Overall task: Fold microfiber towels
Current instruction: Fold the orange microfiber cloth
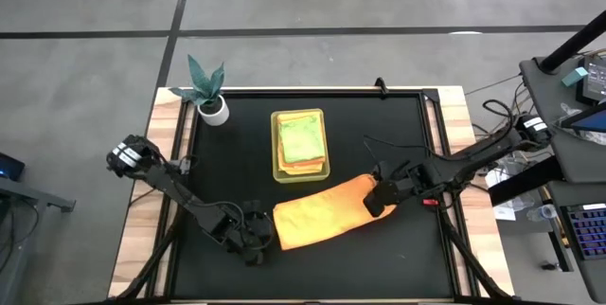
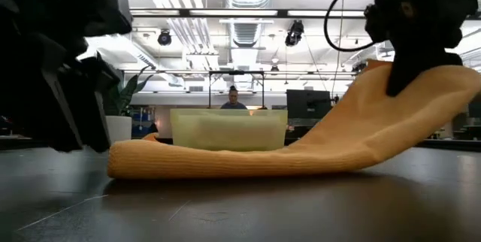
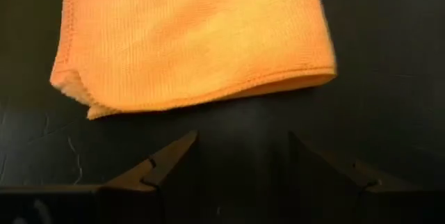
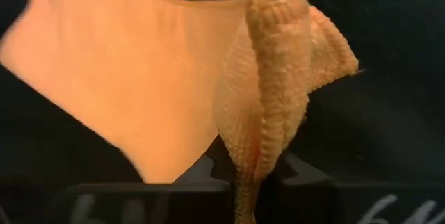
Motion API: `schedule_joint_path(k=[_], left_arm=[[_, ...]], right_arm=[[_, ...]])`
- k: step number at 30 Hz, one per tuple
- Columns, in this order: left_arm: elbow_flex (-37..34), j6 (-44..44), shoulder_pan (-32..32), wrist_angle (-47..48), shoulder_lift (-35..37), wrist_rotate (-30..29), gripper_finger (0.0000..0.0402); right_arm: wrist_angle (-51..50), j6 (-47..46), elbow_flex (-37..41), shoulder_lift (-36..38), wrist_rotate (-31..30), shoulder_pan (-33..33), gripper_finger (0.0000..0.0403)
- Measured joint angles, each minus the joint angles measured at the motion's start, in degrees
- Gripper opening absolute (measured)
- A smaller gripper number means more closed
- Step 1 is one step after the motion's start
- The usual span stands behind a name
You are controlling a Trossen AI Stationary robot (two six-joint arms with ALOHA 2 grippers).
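Note:
An orange microfiber towel (image 1: pixel 327 212), folded over, lies on the black table mat, its left end flat and its right end raised. My right gripper (image 1: pixel 381 196) is shut on that right end. My left gripper (image 1: pixel 256 234) is open and empty just left of the towel's left end (image 3: pixel 76 92), its fingers (image 3: pixel 170 158) short of the cloth. A yellow-green tray (image 1: pixel 276 144) behind holds a light green towel (image 1: pixel 302 137) on top of orange and pale yellow folded ones. My right gripper pinches the towel's right end between its two fingers, on bunched edges of several layers (image 4: pixel 268 123). The fingers come from the table's right. That end (image 2: pixel 409 84) is lifted off the mat, and the towel slopes down to its left part (image 2: pixel 188 159), which lies on the mat.
A small potted plant in a white pot (image 1: pixel 210 97) stands at the mat's far left corner. A cable (image 1: pixel 379 85) lies at the far edge. Beyond the table a person (image 2: pixel 233 99) shows behind the tray. Black mat (image 1: pixel 379 258) lies bare near the front edge.

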State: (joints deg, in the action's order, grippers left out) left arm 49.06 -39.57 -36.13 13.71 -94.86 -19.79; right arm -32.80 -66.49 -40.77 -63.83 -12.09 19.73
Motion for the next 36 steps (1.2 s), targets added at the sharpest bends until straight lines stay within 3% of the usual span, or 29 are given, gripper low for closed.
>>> schedule_joint_path(k=[6, 14, 28, 36], left_arm=[[0.0, 2.0, 0.22, -4.66, -4.08, -0.49, 0.0207], [0.06, 2.65, 0.32, -6.68, -5.34, -1.73, 0.0207], [0.04, 3.02, 0.4, -7.55, -5.4, -2.51, 0.0207], [0.04, 3.0, 0.43, -7.73, -5.45, -3.21, 0.0207]], right_arm=[[4.55, 0.04, -1.99, -3.04, -0.09, 0.0, 0.0012], [14.35, 2.9, -6.72, -12.3, 0.94, 0.0, 0.0012], [13.6, 12.2, -28.02, -35.24, 1.55, -0.66, 0.0013], [13.39, 13.53, -37.64, -43.11, 1.57, -0.66, 0.0013]])
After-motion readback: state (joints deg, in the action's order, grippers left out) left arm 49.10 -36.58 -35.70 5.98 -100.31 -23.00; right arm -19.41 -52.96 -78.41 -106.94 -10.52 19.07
